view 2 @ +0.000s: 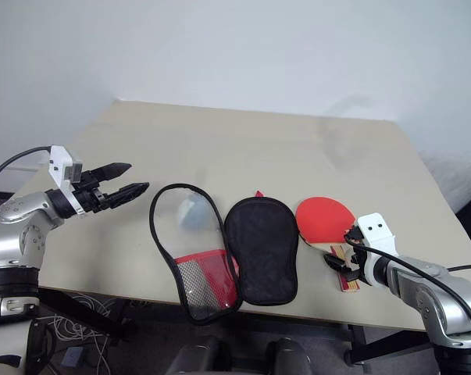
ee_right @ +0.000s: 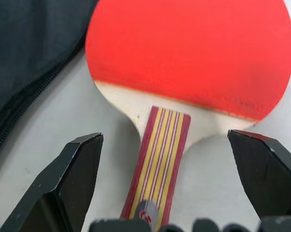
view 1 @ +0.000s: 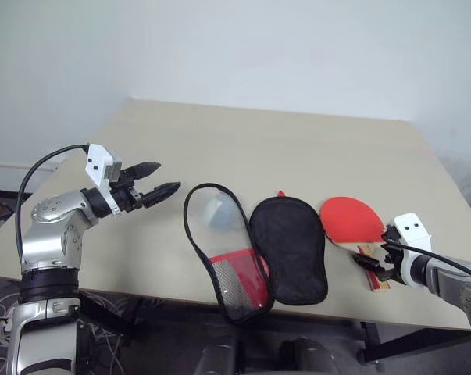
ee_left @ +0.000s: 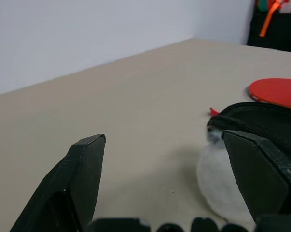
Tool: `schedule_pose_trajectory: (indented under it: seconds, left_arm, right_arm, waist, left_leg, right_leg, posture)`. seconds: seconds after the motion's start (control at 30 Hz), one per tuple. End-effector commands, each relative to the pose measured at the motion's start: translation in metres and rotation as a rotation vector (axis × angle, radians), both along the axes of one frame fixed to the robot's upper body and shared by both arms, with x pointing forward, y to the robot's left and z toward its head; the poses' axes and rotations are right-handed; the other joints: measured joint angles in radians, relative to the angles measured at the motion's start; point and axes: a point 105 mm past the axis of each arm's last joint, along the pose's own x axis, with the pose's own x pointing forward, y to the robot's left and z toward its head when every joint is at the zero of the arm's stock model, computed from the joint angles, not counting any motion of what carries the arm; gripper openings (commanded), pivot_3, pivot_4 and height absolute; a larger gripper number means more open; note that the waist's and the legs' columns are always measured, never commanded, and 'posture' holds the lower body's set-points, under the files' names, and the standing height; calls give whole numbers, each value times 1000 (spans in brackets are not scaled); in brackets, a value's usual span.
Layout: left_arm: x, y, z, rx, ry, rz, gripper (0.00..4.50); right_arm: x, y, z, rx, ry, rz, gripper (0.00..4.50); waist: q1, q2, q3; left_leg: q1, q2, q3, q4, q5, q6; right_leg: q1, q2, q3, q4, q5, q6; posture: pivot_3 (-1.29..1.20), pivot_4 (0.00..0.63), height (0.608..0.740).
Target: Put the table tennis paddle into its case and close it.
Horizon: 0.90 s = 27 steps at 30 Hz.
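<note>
The left arm comes in from the robot's left side, bent at the elbow, forearm raised and angled inward. Its wrist carries a small white block. The left gripper (view 1: pixel 155 179) points roughly level, toward the robot's right, with its two black fingers (view 1: pixel 148 168) spread apart and nothing between them. The right arm reaches in low from the robot's right side. The right gripper (ee_right: pixel 172 159) tilts downward and forward, its two black fingers (ee_right: pixel 75 169) spread wide, gripping nothing.
</note>
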Motion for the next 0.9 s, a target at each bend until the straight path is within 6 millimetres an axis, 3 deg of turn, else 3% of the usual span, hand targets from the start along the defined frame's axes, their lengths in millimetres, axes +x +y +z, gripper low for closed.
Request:
schedule_pose_trajectory:
  seconds: [0.03, 0.27, 0.3, 0.37, 0.63, 0.8, 0.9]
  left_arm:
    - [0, -2, 23, 9, -69, -23, 4083]
    - [3, -5, 25, 18, -71, -36, 4083]
    - [3, -5, 26, 19, -73, -38, 4118]
    - [4, -5, 26, 24, -76, -39, 4137]
    - [5, -5, 25, 31, -77, -37, 4137]
    - [4, -5, 22, 34, -74, -34, 4137]
    - [4, -6, 21, 33, -73, -32, 4137]
  right_arm:
    - [1, -7, 5, -22, -49, -56, 4500]
    - [-3, -7, -10, -8, -35, -113, 4500]
    - [-1, -8, -12, -6, -35, -131, 4328]
    - [2, -10, -15, -5, -38, -156, 3884]
    - [15, -17, -12, -16, -78, -232, 1220]
    - [32, -24, 3, 12, -169, -334, 1144]
    - [42, 0, 19, 82, -229, -266, 1144]
  waist:
    - [0, 1, 0]
    - [-1, 1, 0]
    - [-1, 1, 0]
    - [-1, 1, 0]
    - [-2, 1, 0]
    - [-2, 1, 0]
    - [-2, 5, 3]
  left_leg:
    - [0, 0, 0, 0, 0, 0]
    - [0, 0, 0, 0, 0, 0]
    - [0, 0, 0, 0, 0, 0]
    - [0, 0, 0, 0, 0, 0]
    - [0, 0, 0, 1, 0, 0]
    - [0, 0, 1, 1, 0, 0]
    - [0, 0, 1, 1, 0, 0]
  right_leg:
    - [0, 0, 0, 0, 0, 0]
    - [0, 0, 0, 0, 0, 0]
    - [0, 0, 0, 0, 0, 0]
    - [0, 0, 0, 0, 0, 0]
    - [1, 0, 0, -1, 0, 0]
    - [0, 0, 1, -1, 0, 0]
    - [-1, -1, 1, -1, 0, 1]
  posture:
    - [0, 0, 715]
    - [0, 0, 715]
    - [0, 0, 715]
    - [0, 0, 715]
    - [0, 0, 715]
    - [0, 0, 715]
    - [0, 0, 715]
